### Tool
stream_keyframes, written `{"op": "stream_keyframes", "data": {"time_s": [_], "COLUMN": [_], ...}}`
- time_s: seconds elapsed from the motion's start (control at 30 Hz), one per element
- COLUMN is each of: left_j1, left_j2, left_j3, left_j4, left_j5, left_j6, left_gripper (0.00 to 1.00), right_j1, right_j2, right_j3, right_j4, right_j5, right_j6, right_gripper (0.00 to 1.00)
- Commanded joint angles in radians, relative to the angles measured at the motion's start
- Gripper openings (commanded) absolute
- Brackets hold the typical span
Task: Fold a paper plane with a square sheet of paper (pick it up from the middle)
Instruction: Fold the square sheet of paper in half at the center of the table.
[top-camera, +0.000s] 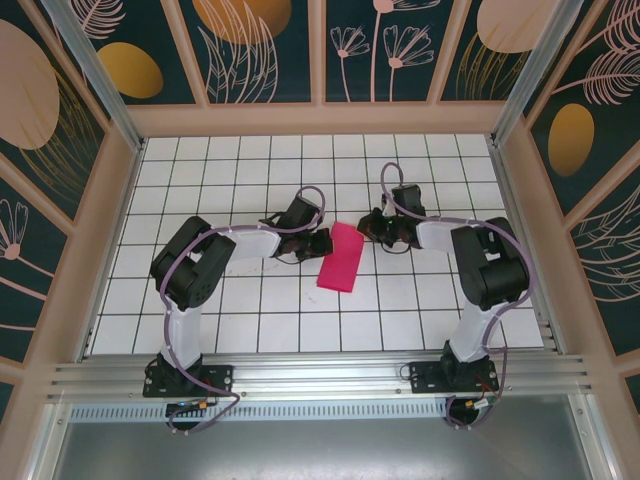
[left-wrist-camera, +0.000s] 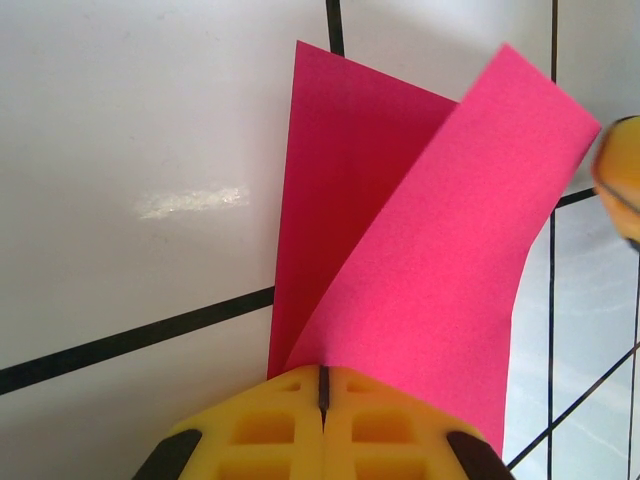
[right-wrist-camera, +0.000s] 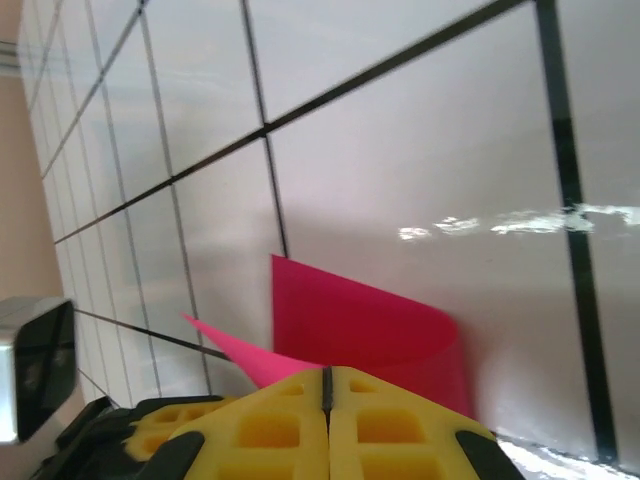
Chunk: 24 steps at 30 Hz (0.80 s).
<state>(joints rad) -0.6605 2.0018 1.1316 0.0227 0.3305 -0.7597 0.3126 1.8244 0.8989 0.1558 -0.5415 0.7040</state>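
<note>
Top external view puts the pink sheet (top-camera: 341, 257) in the middle of the table (top-camera: 200, 300), well clear of every edge and doubled into a narrow strip between my arms. My left gripper (left-wrist-camera: 323, 375) pinches one edge, and the upper layer bows up. I judge it is holding the fold for creasing. My right gripper (right-wrist-camera: 327, 375) is pressed together at the opposite edge; whether it has caught paper I can't tell. The sheet is plain, with no brand or label to read.
</note>
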Motion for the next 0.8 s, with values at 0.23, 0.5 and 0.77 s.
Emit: {"op": "stream_keyframes", "data": {"time_s": [0.23,0.5,0.77], "left_j1": [-0.004,-0.004,-0.003], "left_j2": [0.026,0.023,0.02], "left_j3": [-0.018,-0.024,-0.024], "left_j4": [-0.106,-0.109,-0.099], "left_j5": [-0.042,-0.052,-0.044], "left_j6": [0.023,0.023,0.023], "left_gripper": [0.0,0.0,0.0], "right_j1": [-0.022,-0.026,-0.032], "right_j2": [0.086,-0.006,0.063], "right_j3": [0.02,0.105,0.099], "right_j4": [-0.078,-0.101,-0.083], "right_j5": [0.042,-0.046,-0.026], "right_j6": [-0.007,-0.011,0.033], "right_gripper": [0.07,0.09,0.09]}}
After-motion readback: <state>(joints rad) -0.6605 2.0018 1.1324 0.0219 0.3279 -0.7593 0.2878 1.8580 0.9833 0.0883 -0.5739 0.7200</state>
